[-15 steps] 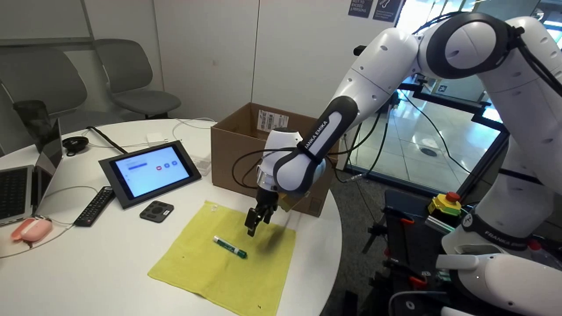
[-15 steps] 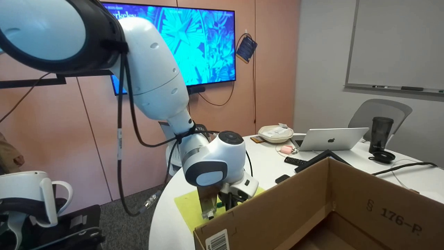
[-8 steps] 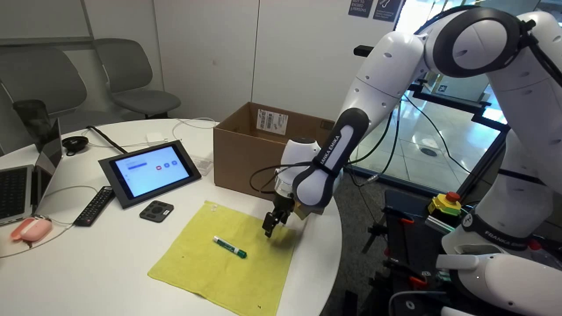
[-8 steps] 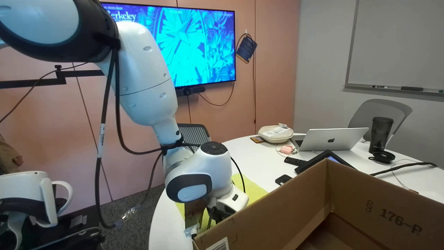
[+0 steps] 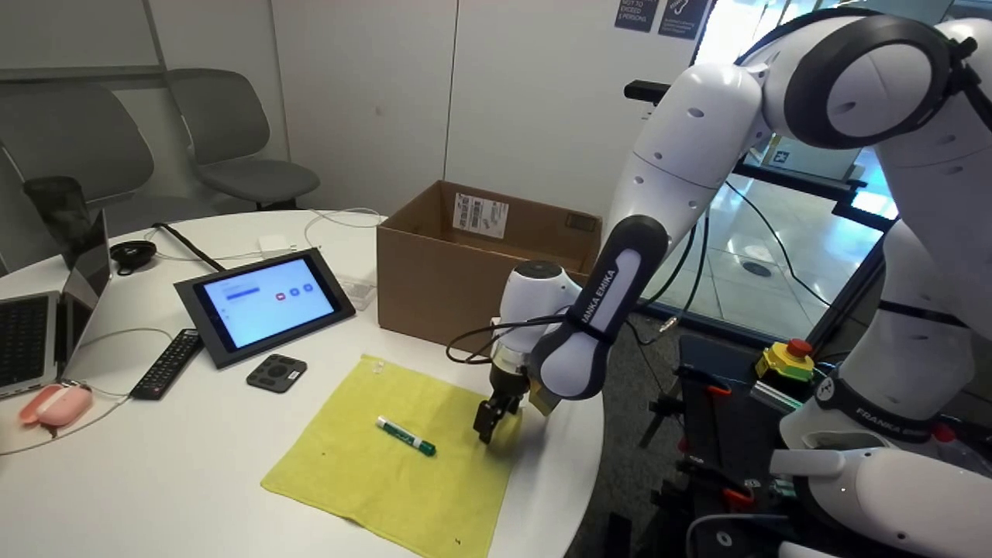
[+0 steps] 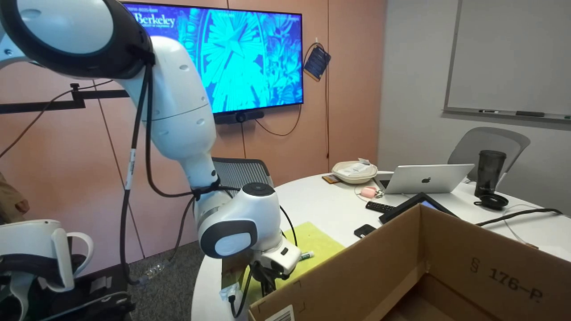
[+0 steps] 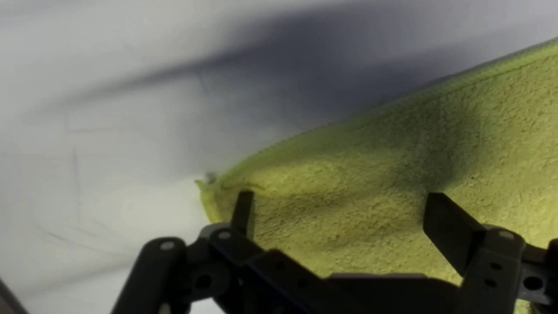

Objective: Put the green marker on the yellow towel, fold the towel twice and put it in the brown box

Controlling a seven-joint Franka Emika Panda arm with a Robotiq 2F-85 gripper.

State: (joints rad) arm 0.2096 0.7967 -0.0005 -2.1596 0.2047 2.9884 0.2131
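Wrist view: gripper [image 7: 339,198] low in view, jaws spread wide, both over the yellow towel [image 7: 348,235]. One jaw sits close to a towel corner, the other farther in. Can't tell if they touch the cloth. Towel edge slants upward; white table [image 7: 130,196] beyond it, blurred dark shadow [image 7: 314,56] across the surface.

In an exterior view: green dry-erase marker [image 5: 406,436] lies on its side on the towel, near the middle, apart from the gripper. White at one end, dark green cap at the other. Towel spread out mostly flat on the table. Brown cardboard box [image 5: 434,287] stands just beside the towel, top uncovered, white label [image 5: 480,215] on an inner wall. Franka Panda arm [image 5: 682,147] angles down, gripper pointing down, low by the towel's edge, near a corner on the box side. Also on table: tablet [image 5: 267,302], remote control [image 5: 167,364], small black button pad [image 5: 277,373], pink earbud case [image 5: 58,406], laptop [image 5: 31,333], dark tumbler [image 5: 58,209]. Red emergency-stop button [image 5: 799,348] well apart from the towel.

In an exterior view: takeout container [image 6: 354,172] on the table, past the towel. Box up front, "176-P" printed inside, hides part of gripper and towel; jaw spread can't be told from here. Marker's white end pokes out beside the arm. Wall screen [image 6: 250,67] reads "Berkeley"; whiteboard [image 6: 513,58] on another wall.
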